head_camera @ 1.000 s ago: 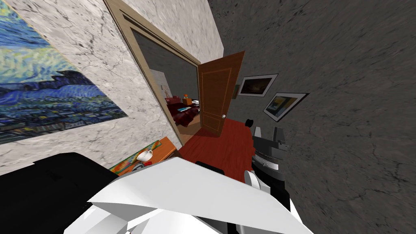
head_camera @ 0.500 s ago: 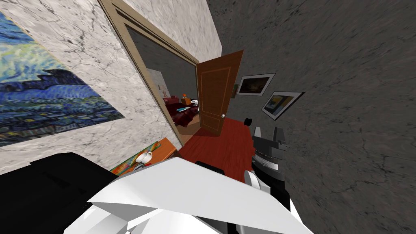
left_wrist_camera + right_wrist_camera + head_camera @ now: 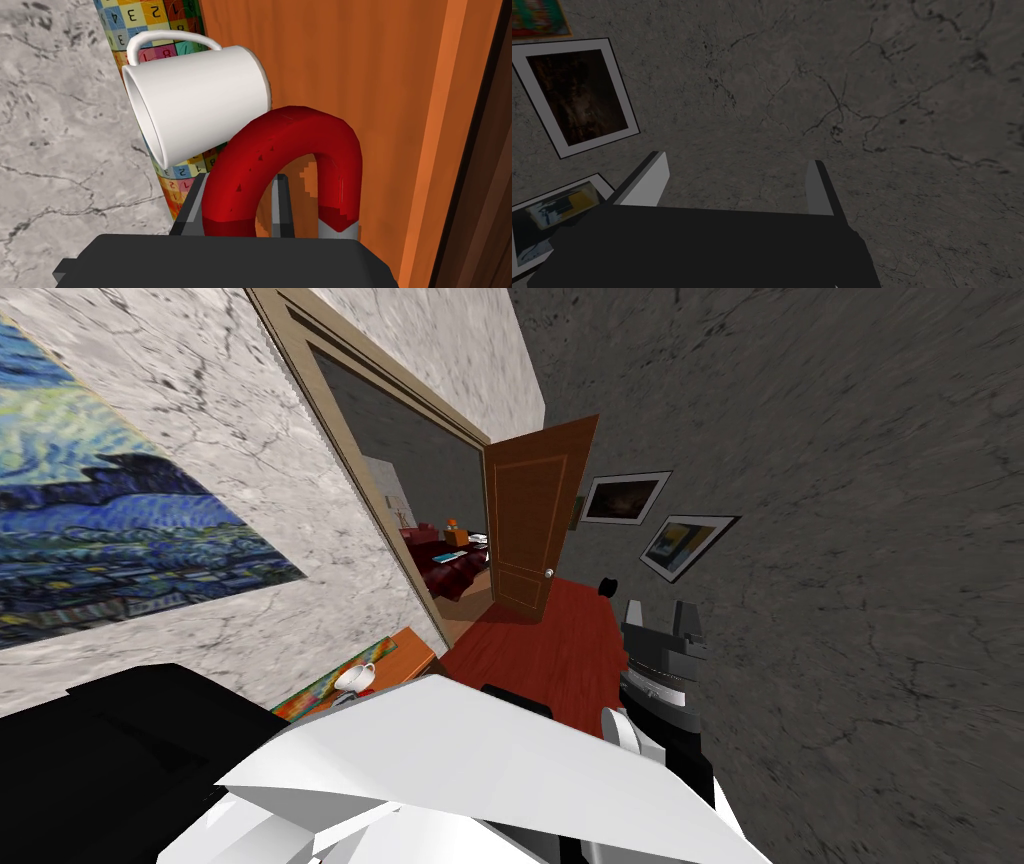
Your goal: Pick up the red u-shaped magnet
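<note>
Red is showing right at the left hand [image 3: 240, 176]: the red u-shaped magnet [image 3: 300, 135] is pointing its arch away from the hand, and 1 of its 2 legs is lying between the fingers [image 3: 282, 205]. Those fingers are drawn in narrow around that leg. The other leg, ending in a grey tip, is lying outside them.

A white mug [image 3: 200, 105] is sitting just beside the arch and overlapping it, so whether the 2 are touching is hard to tell. Behind the mug a colourful numbered mat [image 3: 150, 20] is lying along the marbled wall [image 3: 60, 150]. The orange worktop [image 3: 350, 60] is running behind the magnet, but I cannot tell whether the magnet is resting on it. The hand's dark body is cutting off the end of the gripped leg, and that leg is covering part of 1 finger.

On the right, the right hand [image 3: 660, 610] is pointing at the dark grey marbled wall, fingers wide and holding nothing.
</note>
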Tool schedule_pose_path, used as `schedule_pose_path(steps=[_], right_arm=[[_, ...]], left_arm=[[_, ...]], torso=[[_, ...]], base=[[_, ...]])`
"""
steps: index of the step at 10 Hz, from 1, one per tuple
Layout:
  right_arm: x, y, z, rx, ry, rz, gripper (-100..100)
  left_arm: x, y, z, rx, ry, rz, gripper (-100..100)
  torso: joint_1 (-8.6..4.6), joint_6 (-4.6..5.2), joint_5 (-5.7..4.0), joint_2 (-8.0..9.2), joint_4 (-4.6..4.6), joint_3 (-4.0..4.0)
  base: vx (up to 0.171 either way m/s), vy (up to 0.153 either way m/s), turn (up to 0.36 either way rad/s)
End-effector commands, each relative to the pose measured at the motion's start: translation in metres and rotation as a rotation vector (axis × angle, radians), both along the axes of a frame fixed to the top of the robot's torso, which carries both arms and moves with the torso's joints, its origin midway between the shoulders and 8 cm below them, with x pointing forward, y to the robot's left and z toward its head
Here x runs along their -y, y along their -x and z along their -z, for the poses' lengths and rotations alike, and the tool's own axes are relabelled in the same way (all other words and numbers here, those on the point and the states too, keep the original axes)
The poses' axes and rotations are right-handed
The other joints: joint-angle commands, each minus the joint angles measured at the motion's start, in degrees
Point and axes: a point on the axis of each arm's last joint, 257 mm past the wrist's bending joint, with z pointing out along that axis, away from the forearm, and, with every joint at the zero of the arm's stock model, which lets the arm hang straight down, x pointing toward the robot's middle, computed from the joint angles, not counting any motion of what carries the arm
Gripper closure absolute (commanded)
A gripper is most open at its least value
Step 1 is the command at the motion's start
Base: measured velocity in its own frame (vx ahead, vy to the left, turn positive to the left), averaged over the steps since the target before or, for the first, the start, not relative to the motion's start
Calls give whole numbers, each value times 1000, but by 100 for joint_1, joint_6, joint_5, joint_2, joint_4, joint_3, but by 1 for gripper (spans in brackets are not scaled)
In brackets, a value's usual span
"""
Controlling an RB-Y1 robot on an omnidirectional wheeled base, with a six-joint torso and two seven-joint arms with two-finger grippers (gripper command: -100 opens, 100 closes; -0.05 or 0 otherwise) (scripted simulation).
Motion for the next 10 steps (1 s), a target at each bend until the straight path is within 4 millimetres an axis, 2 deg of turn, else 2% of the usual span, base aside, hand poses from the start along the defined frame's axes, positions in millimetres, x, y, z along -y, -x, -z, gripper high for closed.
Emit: schedule_pose_path(steps=[1, 3, 4, 5, 9, 10], right_arm=[[0, 0, 0, 0, 0, 0, 0], [0, 0, 0, 0, 0, 0, 0], [0, 0, 0, 0, 0, 0, 0], [0, 0, 0, 0, 0, 0, 0], [0, 0, 0, 0, 0, 0, 0], [0, 0, 0, 0, 0, 0, 0]], left_arm=[[0, 0, 0, 0, 0, 0, 100], [0, 0, 0, 0, -1, 1, 100], [0, 0, 0, 0, -1, 1, 0], [-4, -1, -3, 3, -1, 10, 100], [-9, -2, -8, 2, -3, 28, 100], [-9, -1, -8, 3, -1, 27, 0]], torso=[[0, 0, 0, 0, 0, 0], [0, -2, 3, 1, 0, 1], [0, -3, 2, 2, 1, 1], [-1, -3, 2, 2, 1, 2], [-35, -6, -5, -9, -1, -5], [-21, -2, -3, -5, 0, -2]], base=[[0, 0, 0], [0, 0, 0], [0, 0, 0], [20, -48, 106], [34, -65, 74], [3, -8, -2]])
